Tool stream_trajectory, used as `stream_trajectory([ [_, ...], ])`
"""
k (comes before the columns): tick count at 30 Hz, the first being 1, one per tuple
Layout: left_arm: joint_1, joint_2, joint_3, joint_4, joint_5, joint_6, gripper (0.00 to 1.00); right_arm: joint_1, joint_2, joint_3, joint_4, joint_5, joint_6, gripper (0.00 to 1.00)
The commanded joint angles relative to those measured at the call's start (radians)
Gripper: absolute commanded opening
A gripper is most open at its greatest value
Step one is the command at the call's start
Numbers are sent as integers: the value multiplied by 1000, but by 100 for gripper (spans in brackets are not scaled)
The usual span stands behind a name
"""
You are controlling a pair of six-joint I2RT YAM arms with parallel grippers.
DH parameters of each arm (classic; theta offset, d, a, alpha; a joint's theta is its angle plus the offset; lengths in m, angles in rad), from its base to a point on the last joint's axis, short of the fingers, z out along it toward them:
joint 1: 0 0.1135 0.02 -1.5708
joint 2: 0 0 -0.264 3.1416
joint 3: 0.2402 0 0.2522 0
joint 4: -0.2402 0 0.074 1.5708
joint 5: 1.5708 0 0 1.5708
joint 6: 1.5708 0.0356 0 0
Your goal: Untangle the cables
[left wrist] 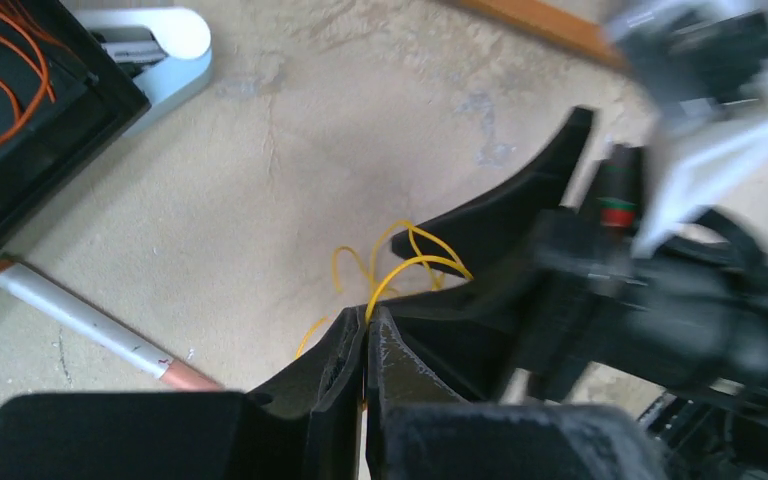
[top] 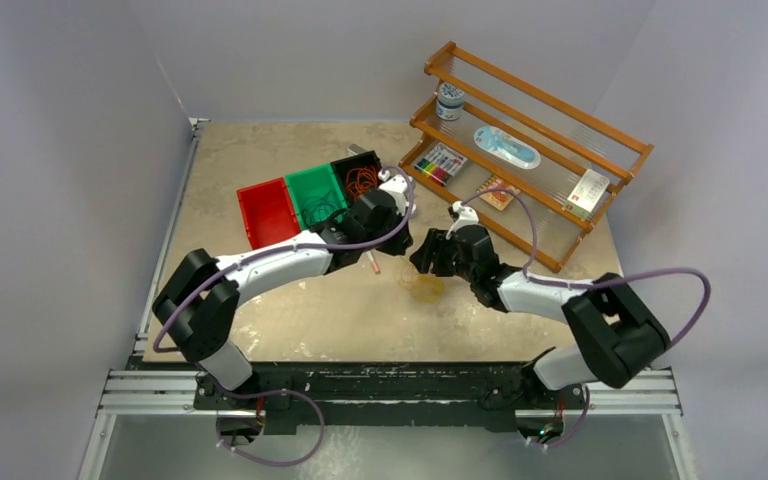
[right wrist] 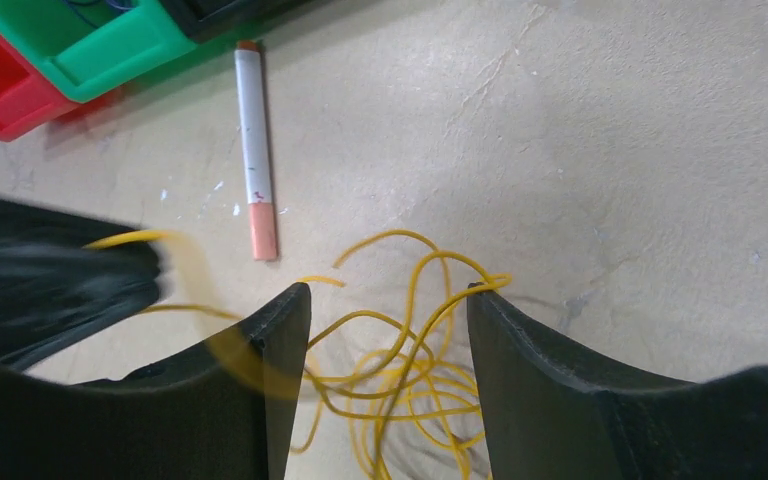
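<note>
Yellow cable (right wrist: 415, 378): a loose, springy heap of thin loops on the table (right wrist: 610, 150), between the two grippers, near a white pen (right wrist: 254, 130)
Orange cable (top: 362, 180): lies apart in the black bin (left wrist: 60, 150), not caught up with the yellow one
Left gripper (left wrist: 367, 335): jaws pinched tight on a single yellow strand, at the edge of the heap
Right gripper (right wrist: 388, 300): jaws wide apart, straddling the top loops; one loop brushes the right-hand finger, nothing clamped
Feel, by my guess: very light, limp but with coil memory; it should drag along whole when one end is pulled
Slip: thin smooth sheath, likely to slide through the pads unless nipped squarely
Damage: a hard tug on a snagged loop could kink it
Where to take hold: a lone outer strand or a free end, well away from the left pinch, never a fistful of the coil
</note>
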Motion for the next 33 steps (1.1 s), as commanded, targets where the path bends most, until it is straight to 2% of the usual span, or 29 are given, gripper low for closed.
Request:
stream_trajectory([
  [1, -18, -98, 120, -76, -7, 14, 0, -3, 72, 53, 153, 0, 23, 61],
  [7, -22, -173, 306, -210, -41, 28, 0, -3, 151, 54, 220, -29, 15, 58],
  [14, -22, -172, 551, -371, -121, 86, 0, -3, 209, 36, 290, -40, 12, 52],
  [21, -21, -140, 773, -486, -266, 169, 0, -2, 232, 9, 328, -52, 13, 48],
  [27, -22, -103, 921, -555, -390, 237, 0, -2, 243, -12, 362, -72, 15, 37],
  [33, -20, -69, 1097, -579, -589, 319, 0, -3, 237, -37, 370, -87, 17, 39],
])
